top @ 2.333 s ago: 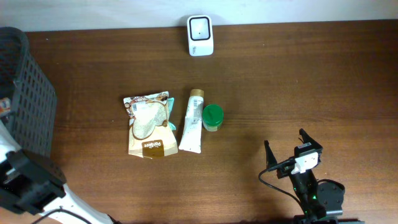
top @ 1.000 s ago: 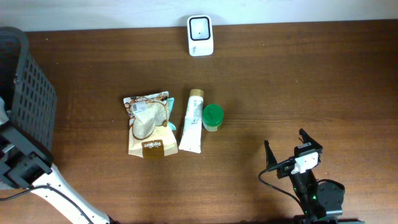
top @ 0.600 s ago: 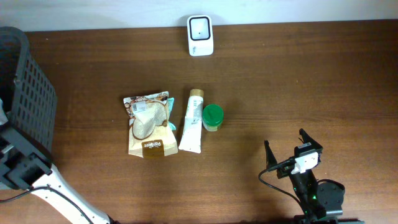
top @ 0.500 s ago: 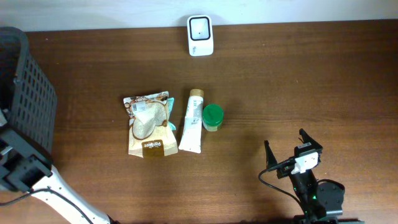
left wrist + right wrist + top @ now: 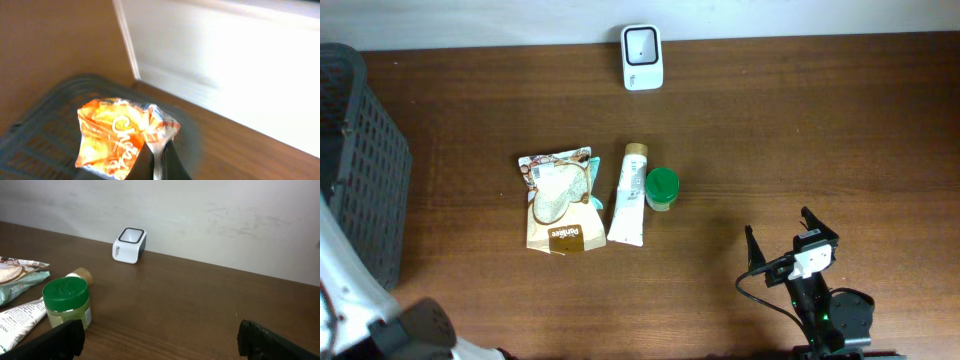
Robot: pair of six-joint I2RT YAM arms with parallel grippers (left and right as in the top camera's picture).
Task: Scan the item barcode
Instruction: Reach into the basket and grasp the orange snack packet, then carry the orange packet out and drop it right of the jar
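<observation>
Left gripper (image 5: pixel 158 159) clamps an orange snack packet (image 5: pixel 117 132), seen only from its wrist; overhead misses both. Right gripper (image 5: pixel 788 238) stands wide, empty, scanner (image 5: pixel 129 245) ahead.

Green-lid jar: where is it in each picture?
Overhead: the green-lid jar sits mid-table, just right of the tube.
Right wrist: the jar is low on the left, beside the tube.
Left wrist: not in it; that shows an orange snack bag.
Shared landmark: the white scanner by the wall, overhead and right wrist.
</observation>
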